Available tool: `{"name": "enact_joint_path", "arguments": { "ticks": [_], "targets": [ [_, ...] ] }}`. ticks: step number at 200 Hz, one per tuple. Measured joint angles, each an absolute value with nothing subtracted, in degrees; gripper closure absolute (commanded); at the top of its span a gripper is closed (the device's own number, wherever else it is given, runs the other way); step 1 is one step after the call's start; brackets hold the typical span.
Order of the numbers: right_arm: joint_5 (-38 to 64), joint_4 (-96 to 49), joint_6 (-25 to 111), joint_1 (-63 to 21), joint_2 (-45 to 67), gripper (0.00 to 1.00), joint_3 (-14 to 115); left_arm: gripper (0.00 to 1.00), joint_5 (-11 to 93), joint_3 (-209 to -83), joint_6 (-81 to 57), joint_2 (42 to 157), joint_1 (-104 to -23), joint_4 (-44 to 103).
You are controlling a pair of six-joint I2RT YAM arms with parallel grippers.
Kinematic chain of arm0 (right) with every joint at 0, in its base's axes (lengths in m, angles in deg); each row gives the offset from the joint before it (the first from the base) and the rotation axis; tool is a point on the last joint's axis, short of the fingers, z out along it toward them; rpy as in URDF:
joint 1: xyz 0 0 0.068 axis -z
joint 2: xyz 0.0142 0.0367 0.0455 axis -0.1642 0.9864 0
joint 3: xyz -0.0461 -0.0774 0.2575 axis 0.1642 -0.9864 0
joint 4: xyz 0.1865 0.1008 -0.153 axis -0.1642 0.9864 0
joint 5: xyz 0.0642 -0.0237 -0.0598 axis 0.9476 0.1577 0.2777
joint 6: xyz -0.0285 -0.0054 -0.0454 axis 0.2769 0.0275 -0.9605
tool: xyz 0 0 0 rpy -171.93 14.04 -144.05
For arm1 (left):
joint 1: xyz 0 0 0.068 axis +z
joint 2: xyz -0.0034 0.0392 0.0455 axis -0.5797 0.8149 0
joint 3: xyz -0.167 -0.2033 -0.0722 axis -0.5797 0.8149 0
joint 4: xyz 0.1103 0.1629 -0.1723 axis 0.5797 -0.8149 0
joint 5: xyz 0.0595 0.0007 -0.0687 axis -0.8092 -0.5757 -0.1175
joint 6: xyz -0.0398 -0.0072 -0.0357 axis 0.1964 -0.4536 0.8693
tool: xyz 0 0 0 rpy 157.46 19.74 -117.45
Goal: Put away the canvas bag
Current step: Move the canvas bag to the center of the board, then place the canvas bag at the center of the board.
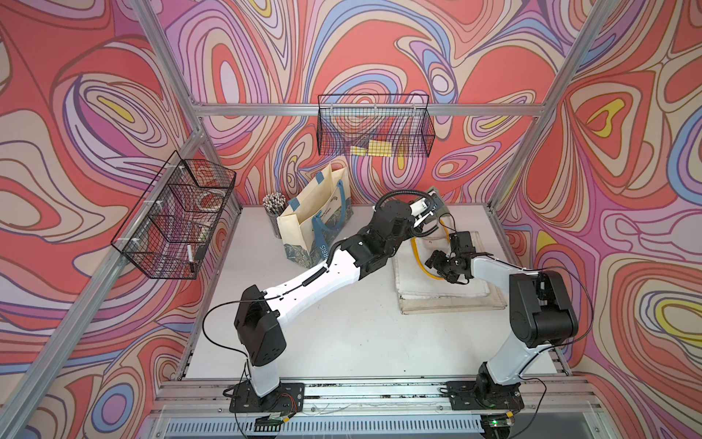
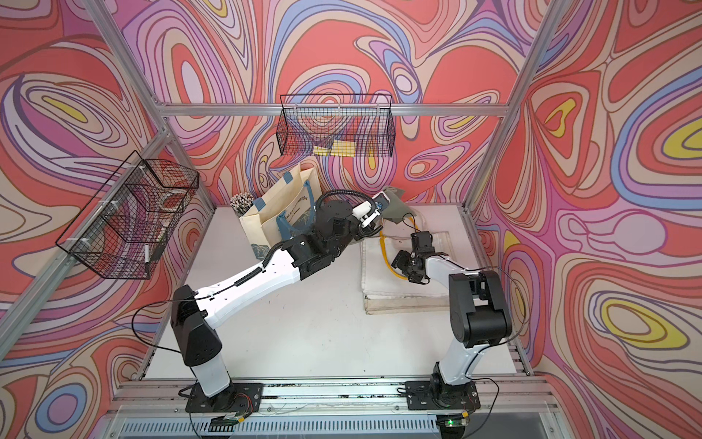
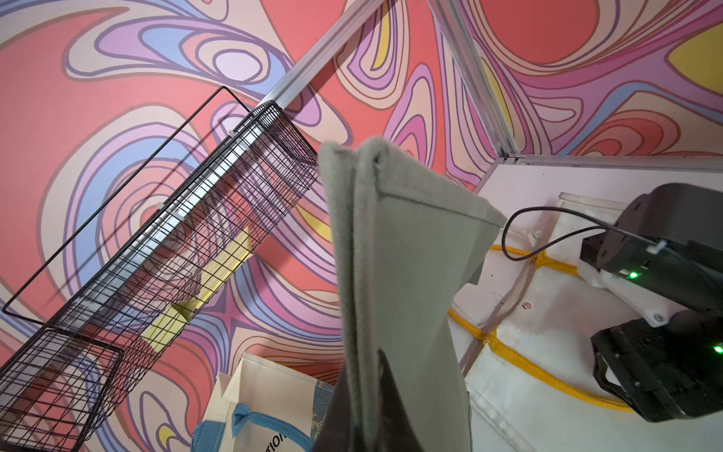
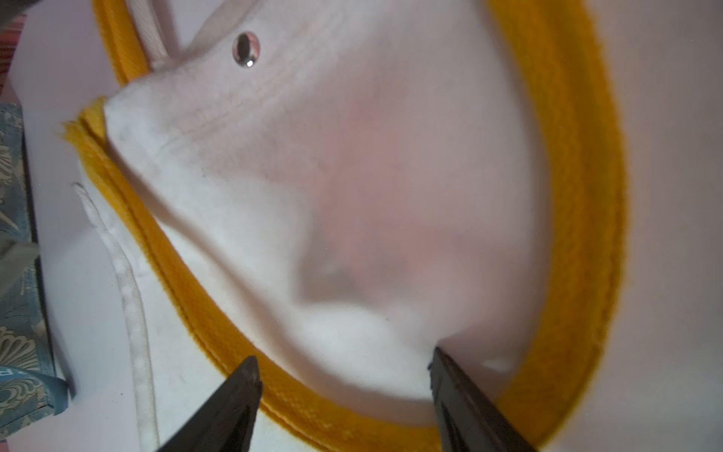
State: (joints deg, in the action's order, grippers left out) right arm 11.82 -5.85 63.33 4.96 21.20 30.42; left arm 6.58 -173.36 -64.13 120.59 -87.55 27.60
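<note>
Canvas bag (image 1: pixel 437 292) lies flat on the table (image 1: pixel 342 334), on the right side, its yellow handle (image 4: pixel 579 195) looped across it, so it's not put away yet. My right gripper (image 4: pixel 344 358) is spread wide right at the white cloth inside that loop, gripping nothing; whether it touches, I can't tell. My left gripper (image 3: pixel 362 391) is pressed tight on a folded grey cloth (image 3: pixel 403 274), held up near the back wall beside the tote (image 1: pixel 304 224). By my read, grabbing, lifting and stowing the bag are all to come.
</note>
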Motion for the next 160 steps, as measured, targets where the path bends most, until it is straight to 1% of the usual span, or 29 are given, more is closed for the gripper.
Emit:
{"name": "enact_joint_path", "arguments": {
  "ticks": [36, 57, 82, 101, 115, 121, 138, 148, 160],
  "targets": [
    [12.19, -1.08, 64.31, 4.87, 16.06, 0.18, 30.60, 1.00, 2.76, -174.28, -68.86, 125.86, -88.03, 33.59],
    [13.56, 1.19, 64.36, 5.74, 13.48, 0.17, 30.90, 1.00, -0.08, -174.28, -73.45, 128.66, -89.77, 39.58],
    [16.01, 4.30, 63.83, 9.98, 10.25, 0.15, 30.86, 1.00, -3.82, -174.17, -79.89, 131.65, -94.39, 46.23],
    [17.30, 6.53, 62.13, 15.05, 7.75, 0.14, 30.84, 1.00, -6.07, -173.17, -81.21, 133.23, -98.58, 47.65],
    [18.33, 7.62, 60.84, 18.25, 7.06, 0.14, 30.84, 0.84, -7.78, -172.18, -81.18, 134.21, -101.56, 47.58],
    [18.81, 8.03, 60.33, 19.25, 7.08, 0.14, 30.84, 0.81, -8.63, -171.88, -81.12, 134.62, -102.65, 47.36],
    [20.40, 8.97, 59.42, 20.34, 7.58, 0.14, 30.84, 0.52, -10.93, -171.46, -80.07, 135.91, -105.66, 46.03],
    [21.37, 9.06, 59.24, 20.34, 8.10, 0.14, 30.84, 0.39, -12.11, -171.09, -78.89, 136.11, -107.15, 44.35],
    [22.44, 9.00, 59.13, 20.34, 9.02, 0.14, 30.84, 0.27, -13.00, -170.98, -75.81, 136.11, -108.42, 41.31]
  ]
}}
